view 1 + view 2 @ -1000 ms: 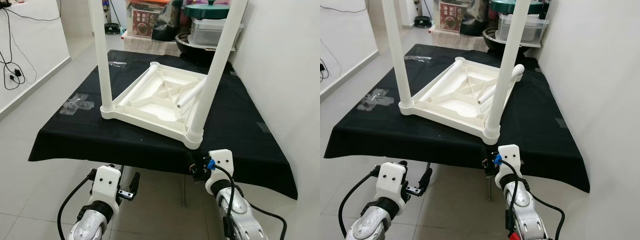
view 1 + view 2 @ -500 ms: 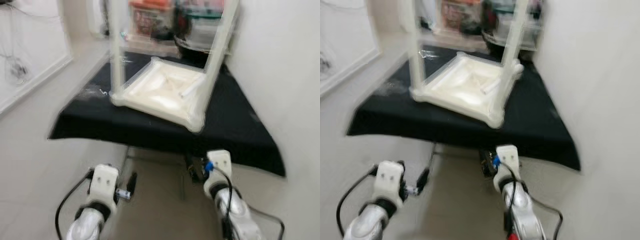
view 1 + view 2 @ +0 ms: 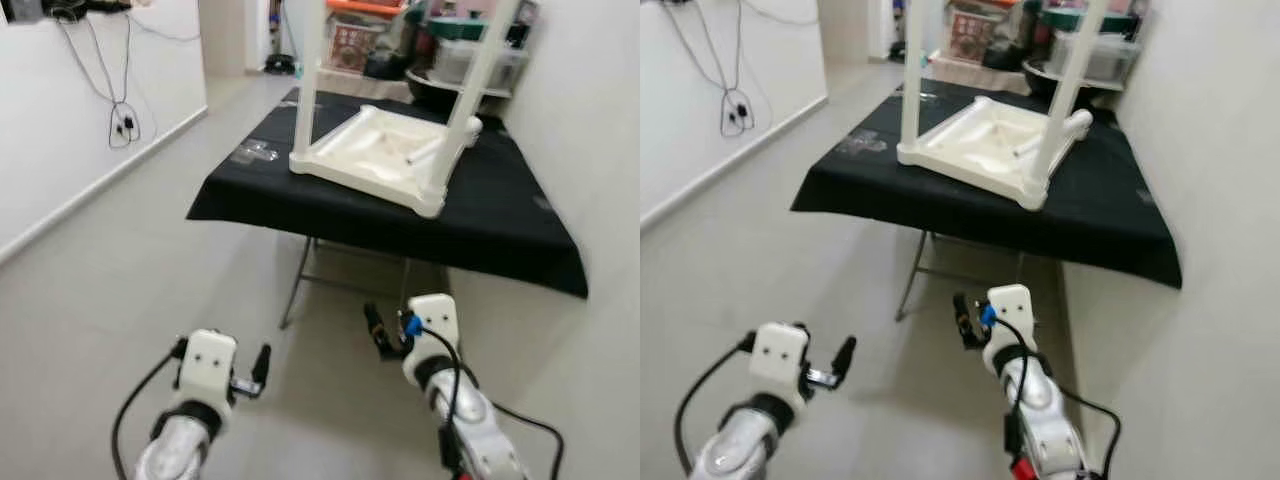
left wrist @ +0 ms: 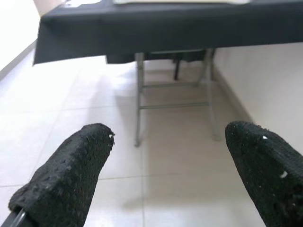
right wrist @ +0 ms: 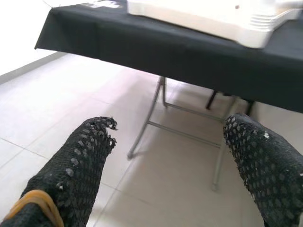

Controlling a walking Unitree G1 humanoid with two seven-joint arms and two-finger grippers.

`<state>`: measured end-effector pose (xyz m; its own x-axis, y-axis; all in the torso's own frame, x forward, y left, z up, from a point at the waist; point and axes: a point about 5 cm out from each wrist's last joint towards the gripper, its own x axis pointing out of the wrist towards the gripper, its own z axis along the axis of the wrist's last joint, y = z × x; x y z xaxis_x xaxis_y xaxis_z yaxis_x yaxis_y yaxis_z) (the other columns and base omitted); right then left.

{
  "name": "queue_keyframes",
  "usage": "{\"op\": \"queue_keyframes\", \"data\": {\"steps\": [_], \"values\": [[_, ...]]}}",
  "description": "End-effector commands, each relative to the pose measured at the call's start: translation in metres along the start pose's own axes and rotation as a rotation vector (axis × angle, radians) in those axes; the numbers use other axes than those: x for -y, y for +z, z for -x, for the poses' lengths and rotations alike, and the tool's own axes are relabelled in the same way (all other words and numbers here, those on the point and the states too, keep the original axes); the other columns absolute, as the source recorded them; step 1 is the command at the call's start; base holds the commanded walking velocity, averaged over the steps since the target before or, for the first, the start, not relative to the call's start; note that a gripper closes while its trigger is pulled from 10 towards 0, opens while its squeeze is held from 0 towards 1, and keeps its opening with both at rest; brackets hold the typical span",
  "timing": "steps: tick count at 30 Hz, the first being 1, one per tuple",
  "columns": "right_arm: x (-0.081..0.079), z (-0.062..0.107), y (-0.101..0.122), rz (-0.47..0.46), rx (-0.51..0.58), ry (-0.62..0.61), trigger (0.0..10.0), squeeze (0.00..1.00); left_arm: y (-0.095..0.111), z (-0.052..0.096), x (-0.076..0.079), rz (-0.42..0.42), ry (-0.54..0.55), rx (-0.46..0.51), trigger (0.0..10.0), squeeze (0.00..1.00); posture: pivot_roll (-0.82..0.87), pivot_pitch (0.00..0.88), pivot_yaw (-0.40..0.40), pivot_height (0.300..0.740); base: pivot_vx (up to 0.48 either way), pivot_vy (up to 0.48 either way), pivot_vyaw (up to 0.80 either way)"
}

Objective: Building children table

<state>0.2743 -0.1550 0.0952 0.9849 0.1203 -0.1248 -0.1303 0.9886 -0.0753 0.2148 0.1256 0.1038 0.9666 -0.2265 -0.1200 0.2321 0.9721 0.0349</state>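
A white children's table point(image 3: 375, 160) lies upside down on a table under a black cloth point(image 3: 500, 225), some way ahead of me. Two white legs stand up from it, one at its left corner point(image 3: 310, 70) and one at its near right corner point(image 3: 475, 85). A loose white leg point(image 3: 425, 152) lies inside the upturned top. My left gripper point(image 4: 169, 135) and right gripper point(image 5: 169, 124) hang low over the tiled floor, short of the cloth's front edge. Both are open with nothing between their fingers.
A white wall with hanging black cables point(image 3: 120, 110) runs along the left, and another white wall point(image 3: 600, 150) stands close on the right. Metal folding legs point(image 5: 154, 113) show under the cloth. Boxes and pots point(image 3: 470, 55) are stacked behind the table.
The whole view has pulled back: the table now looks smaller and farther, with much more floor before it. Both arms stay low and open as before.
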Motion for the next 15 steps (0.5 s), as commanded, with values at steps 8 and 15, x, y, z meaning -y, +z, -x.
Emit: {"op": "queue_keyframes", "data": {"steps": [8,15], "values": [[-0.0033,-0.0017,0.0037,0.044,0.017,0.024,10.0,0.00,0.0047,-0.0058,0.0025,-0.035,-0.010,0.020,10.0,0.00,0.07,0.035,-0.085,0.740,0.000,0.000,-0.80],[-0.0052,-0.0003,0.0046,0.044,0.027,0.029,10.0,0.00,0.0051,-0.0036,0.0024,-0.044,-0.006,0.022,10.0,0.00,0.07,0.046,-0.081,0.740,0.000,0.000,-0.34]]}}
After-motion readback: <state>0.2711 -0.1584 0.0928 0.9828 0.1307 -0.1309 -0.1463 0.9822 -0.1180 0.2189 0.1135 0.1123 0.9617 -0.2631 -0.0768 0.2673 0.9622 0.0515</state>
